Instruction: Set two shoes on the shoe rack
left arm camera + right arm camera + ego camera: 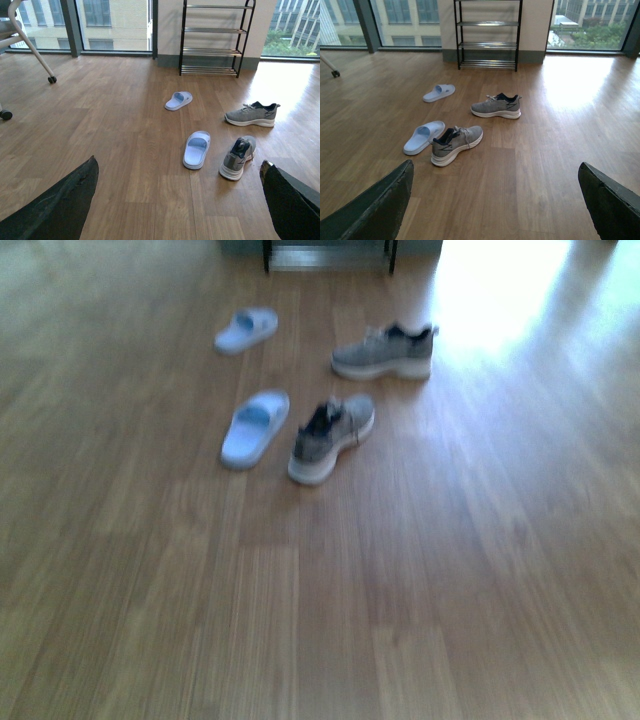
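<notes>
Your front view is blurry and cuts off the shoe rack [267, 255], so you see only its feet. The wrist views show all of it, by the wall. On the floor in front of it lie the far sneaker [385, 352], the near sneaker [332, 437], the far slide [246, 329] and the near slide [255, 427]. The left gripper [178, 162] and the right gripper [496, 165] have their jaws spread wide and hold nothing. A chair wheel [52, 79] stands near the window.

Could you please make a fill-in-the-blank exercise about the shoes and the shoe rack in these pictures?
1. The shoe rack has ____ tiers, all without shoes.
2. The farther sneaker is ____ with a white sole.
3. In the front view, the nearer slide lies to the ____ of the nearer sneaker.
Missing words: four; grey; left.
</notes>
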